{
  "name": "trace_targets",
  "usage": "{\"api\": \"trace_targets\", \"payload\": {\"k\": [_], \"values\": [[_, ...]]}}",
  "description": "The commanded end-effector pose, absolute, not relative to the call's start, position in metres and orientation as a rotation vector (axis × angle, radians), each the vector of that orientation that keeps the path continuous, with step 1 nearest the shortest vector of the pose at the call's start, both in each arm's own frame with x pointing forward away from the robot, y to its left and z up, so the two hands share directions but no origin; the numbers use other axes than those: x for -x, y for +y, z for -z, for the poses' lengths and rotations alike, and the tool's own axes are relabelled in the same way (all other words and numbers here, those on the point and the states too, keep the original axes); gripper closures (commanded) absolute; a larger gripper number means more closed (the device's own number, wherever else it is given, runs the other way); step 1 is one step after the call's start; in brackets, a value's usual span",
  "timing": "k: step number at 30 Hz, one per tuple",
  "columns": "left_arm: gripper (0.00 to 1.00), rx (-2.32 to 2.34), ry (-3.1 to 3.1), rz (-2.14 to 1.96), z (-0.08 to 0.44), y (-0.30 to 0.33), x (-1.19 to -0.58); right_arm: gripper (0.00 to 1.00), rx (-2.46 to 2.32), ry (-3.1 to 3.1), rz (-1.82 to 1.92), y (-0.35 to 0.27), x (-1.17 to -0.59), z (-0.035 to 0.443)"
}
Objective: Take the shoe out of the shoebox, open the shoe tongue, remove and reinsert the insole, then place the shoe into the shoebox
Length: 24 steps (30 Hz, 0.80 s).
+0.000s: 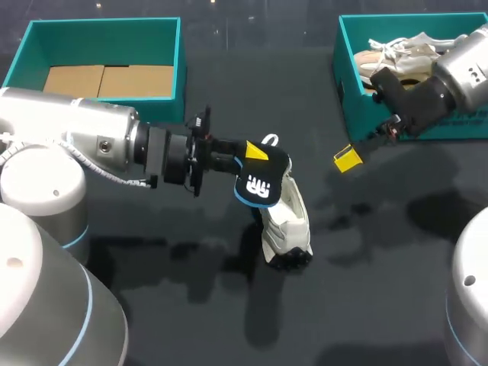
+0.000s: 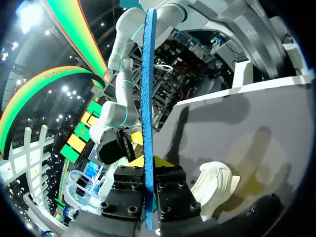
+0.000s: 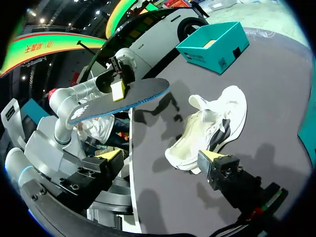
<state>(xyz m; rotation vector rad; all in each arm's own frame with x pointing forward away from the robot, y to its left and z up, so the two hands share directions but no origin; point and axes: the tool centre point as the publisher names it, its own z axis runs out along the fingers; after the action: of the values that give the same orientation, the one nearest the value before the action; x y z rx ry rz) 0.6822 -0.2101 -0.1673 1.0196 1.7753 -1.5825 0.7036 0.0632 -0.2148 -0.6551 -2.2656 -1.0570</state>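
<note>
A white shoe (image 1: pixel 287 226) lies on the dark table near the middle. Just above it hangs a black insole (image 1: pixel 261 181) with a blue rim, and my left gripper (image 1: pixel 245 155) is shut on the middle of it. In the left wrist view the insole (image 2: pixel 148 89) shows edge-on between the yellow tips of the left gripper (image 2: pixel 148 161), with the shoe (image 2: pixel 215 184) beside and below. My right gripper (image 1: pixel 367 145) stands open to the right of the shoe, by the right shoebox (image 1: pixel 347 91). In the right wrist view the shoe (image 3: pixel 210 123) lies ahead of the open right gripper (image 3: pixel 162 155), and the insole (image 3: pixel 123 101) hangs beyond it.
A second teal box (image 1: pixel 103 32) with cardboard inside stands at the back left, also seen as the teal box (image 3: pixel 215 42) beyond the shoe. The right shoebox holds another pale shoe (image 1: pixel 404 53).
</note>
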Motion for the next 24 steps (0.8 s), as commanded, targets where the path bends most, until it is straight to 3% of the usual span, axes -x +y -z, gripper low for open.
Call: {"api": "trace_targets", "payload": {"k": [1,17,24], "values": [[1.00,-0.917,1.843,1.808,0.176,-0.227,-0.671,0.00,0.666,-2.578,1.056,0.048,-0.690,0.228],[1.00,-0.909,1.869,1.868,0.179,-0.231,-0.665,0.00,0.670,-2.591,1.002,0.042,-0.688,0.244],[1.00,-0.625,1.959,2.100,0.177,-0.241,-0.646,0.00,0.421,-2.875,0.971,0.033,-0.688,0.266]]}}
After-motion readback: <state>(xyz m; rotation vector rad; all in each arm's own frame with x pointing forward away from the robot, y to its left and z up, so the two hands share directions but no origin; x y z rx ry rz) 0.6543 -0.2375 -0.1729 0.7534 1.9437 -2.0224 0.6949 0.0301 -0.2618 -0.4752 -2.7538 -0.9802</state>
